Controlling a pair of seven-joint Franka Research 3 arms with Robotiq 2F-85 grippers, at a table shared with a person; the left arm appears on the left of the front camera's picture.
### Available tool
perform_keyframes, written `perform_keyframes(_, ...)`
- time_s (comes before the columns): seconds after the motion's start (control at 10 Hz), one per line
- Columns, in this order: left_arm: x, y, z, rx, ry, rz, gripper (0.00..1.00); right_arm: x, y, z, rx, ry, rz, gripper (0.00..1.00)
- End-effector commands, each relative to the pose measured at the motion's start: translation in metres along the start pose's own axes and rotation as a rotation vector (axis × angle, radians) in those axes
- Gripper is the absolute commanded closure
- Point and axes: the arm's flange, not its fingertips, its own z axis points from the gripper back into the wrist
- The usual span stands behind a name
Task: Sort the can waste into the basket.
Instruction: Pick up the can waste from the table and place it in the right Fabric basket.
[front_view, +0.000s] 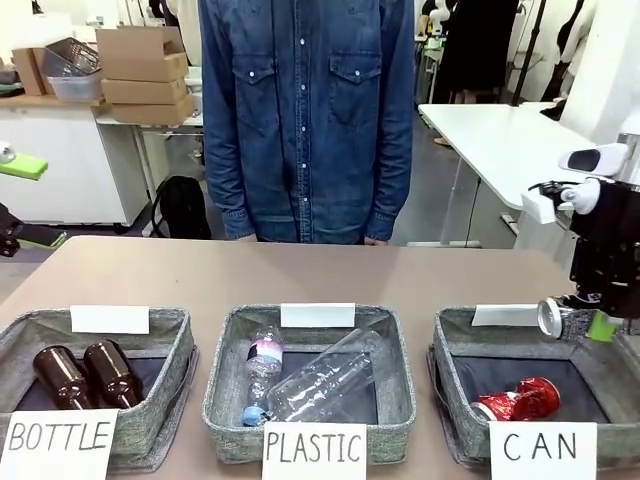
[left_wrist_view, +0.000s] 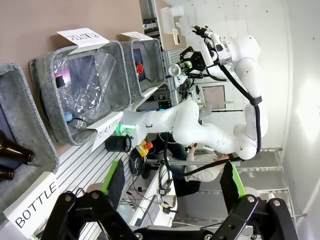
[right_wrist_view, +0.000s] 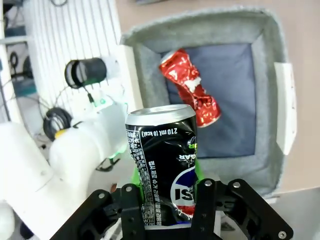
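My right gripper (front_view: 585, 318) is shut on a dark silver-grey can (front_view: 558, 317), held on its side just above the far right rim of the grey basket (front_view: 452, 345) marked "CAN". In the right wrist view the dark can (right_wrist_view: 162, 160) stands between the green pads, with the basket (right_wrist_view: 200, 25) below it. A crushed red can (front_view: 520, 400) lies on the basket's dark floor, and appears as the red can (right_wrist_view: 190, 87) in the wrist view. My left gripper (left_wrist_view: 172, 192) is open with nothing in it, at the table's far left (front_view: 28, 200).
The middle basket (front_view: 225, 380), marked "PLASTIC", holds clear plastic bottles (front_view: 320, 380). In the left basket (front_view: 180, 330), marked "BOTTLE", lie two brown glass bottles (front_view: 85, 372). A person in a denim shirt (front_view: 305, 110) stands at the far side of the table.
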Motion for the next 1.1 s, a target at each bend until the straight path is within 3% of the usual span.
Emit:
perform_keyframes(0.0, -0.002, -0.002, -0.001, 0.001, 0.009, 0.012, 0.0, -0.005, -0.003, -0.005, 0.033, -0.006, 0.006, 1.0)
perform_keyframes(0.1, -0.002, -0.002, -0.001, 0.001, 0.009, 0.012, 0.0, -0.005, -0.005, -0.004, 0.034, -0.007, -0.005, 1.0)
perform_keyframes(0.3, -0.002, -0.002, -0.001, 0.001, 0.009, 0.012, 0.0, -0.004, -0.007, -0.004, 0.021, -0.015, -0.017, 0.03)
perform_keyframes(0.8, -0.002, -0.002, -0.001, 0.001, 0.009, 0.012, 0.0, -0.003, -0.008, -0.002, 0.01, -0.049, -0.021, 0.0)
perform_keyframes(0.9, -0.002, -0.002, -0.001, 0.001, 0.009, 0.012, 0.0, -0.003, -0.008, -0.001, 0.005, -0.078, -0.04, 0.0)
perform_keyframes(1.0, -0.002, -0.002, -0.001, 0.001, 0.009, 0.012, 0.0, -0.001, -0.009, 0.005, 0.033, -0.168, -0.08, 0.0)
